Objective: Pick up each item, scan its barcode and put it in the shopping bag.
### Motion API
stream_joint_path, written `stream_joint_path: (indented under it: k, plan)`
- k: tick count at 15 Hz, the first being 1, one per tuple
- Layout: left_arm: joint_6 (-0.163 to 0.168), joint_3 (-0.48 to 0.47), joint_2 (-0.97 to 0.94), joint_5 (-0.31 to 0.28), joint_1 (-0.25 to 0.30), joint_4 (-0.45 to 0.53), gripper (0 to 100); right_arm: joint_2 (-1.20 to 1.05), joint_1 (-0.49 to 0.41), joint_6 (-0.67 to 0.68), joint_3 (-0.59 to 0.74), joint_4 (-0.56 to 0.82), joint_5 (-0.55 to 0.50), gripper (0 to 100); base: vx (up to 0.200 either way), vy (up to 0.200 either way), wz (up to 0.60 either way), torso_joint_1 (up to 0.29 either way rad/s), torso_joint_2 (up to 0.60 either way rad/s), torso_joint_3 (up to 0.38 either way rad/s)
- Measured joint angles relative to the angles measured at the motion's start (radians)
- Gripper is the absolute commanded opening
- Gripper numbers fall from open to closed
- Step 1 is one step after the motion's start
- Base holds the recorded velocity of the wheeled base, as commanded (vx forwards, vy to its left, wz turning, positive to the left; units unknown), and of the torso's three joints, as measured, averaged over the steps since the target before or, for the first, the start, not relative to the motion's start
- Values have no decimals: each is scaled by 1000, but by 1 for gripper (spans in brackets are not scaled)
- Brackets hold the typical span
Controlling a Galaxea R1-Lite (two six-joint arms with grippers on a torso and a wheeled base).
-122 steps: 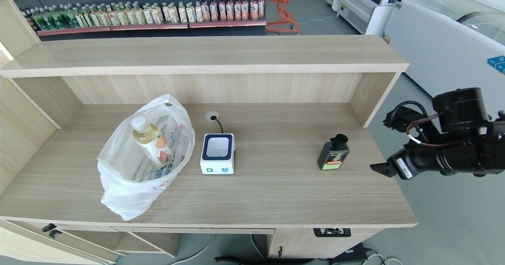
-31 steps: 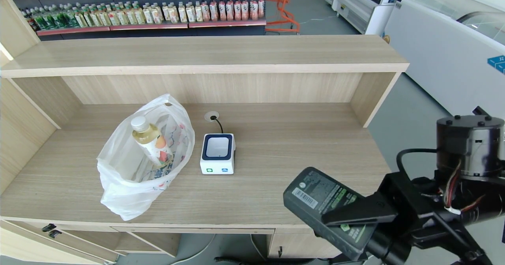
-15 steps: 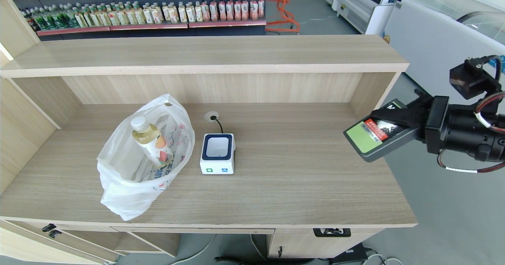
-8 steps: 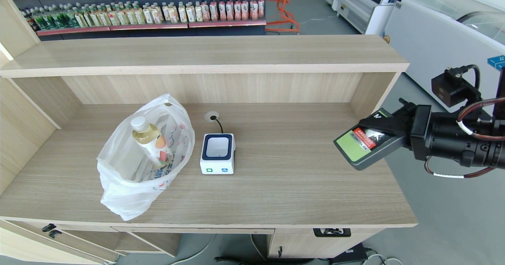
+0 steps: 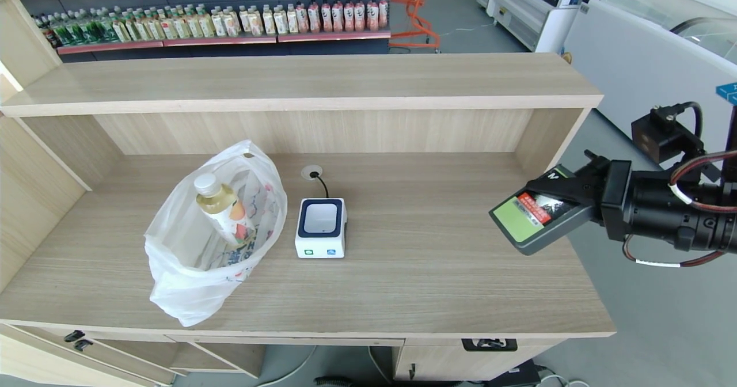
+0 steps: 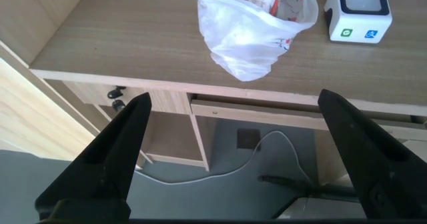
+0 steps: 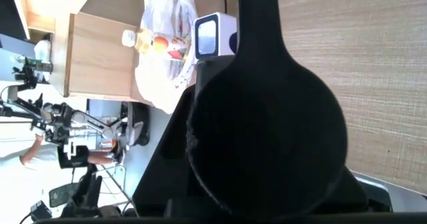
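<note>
The left pincer (image 6: 233, 163) hangs out past the front edge of the tabletop (image 5: 432, 266), above its height, its fingers spread wide with nothing between them. On the tabletop's left part sits the shopping bag (image 5: 198, 260), mouth open, with a drink bottle (image 5: 221, 209) already leaning inside. Just beside the bag, to its right, stands the scanner (image 5: 320, 227), window facing up. Well apart from it, above the tabletop's right end, the right pincer (image 5: 563, 198) is clamped on the dark bottle (image 5: 518, 226), which lies tilted in the air with its green label turned upward.

The step in hand looks like the carry to the scanner: one item is bagged and this one is lifted but not yet scanned. The next move calls for bringing the dark bottle leftward over the scanner's window with its barcode face turned down toward it.

About eight seconds ago the dark bottle stood upright on the tabletop, right of the scanner, and the right pincer was beside the edge, empty. Two seconds ago it was held low with the barcode face upward. Since half a second ago it has hardly moved; the small shift of the whole scene is the camera's.
</note>
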Motion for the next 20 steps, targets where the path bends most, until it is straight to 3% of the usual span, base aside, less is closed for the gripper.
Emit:
stream_joint_path:
  k: [2, 6, 15, 17, 20]
  plan:
    - [-2, 0, 0, 0, -3, 0, 100, 1, 2, 0, -5, -1, 3, 0, 0, 200, 0, 19, 10, -2]
    - [1, 0, 0, 0, -2, 0, 100, 2, 4, -1, -4, -1, 5, 0, 0, 0, 0, 0, 0, 0]
    - [-20, 0, 0, 1, -2, -1, 100, 3, 4, -2, -1, 2, 4, 0, 200, 200, 0, 2, 1, 4]
    - [-16, 0, 0, 1, -2, -1, 100, 4, 22, -9, 5, 3, 3, 0, 0, 0, 0, 0, 0, 0]
    - [-15, 0, 0, 0, 0, -1, 100, 0, 60, -130, 73, 7, -2, 0, 0, 0, 0, 0, 0, 0]
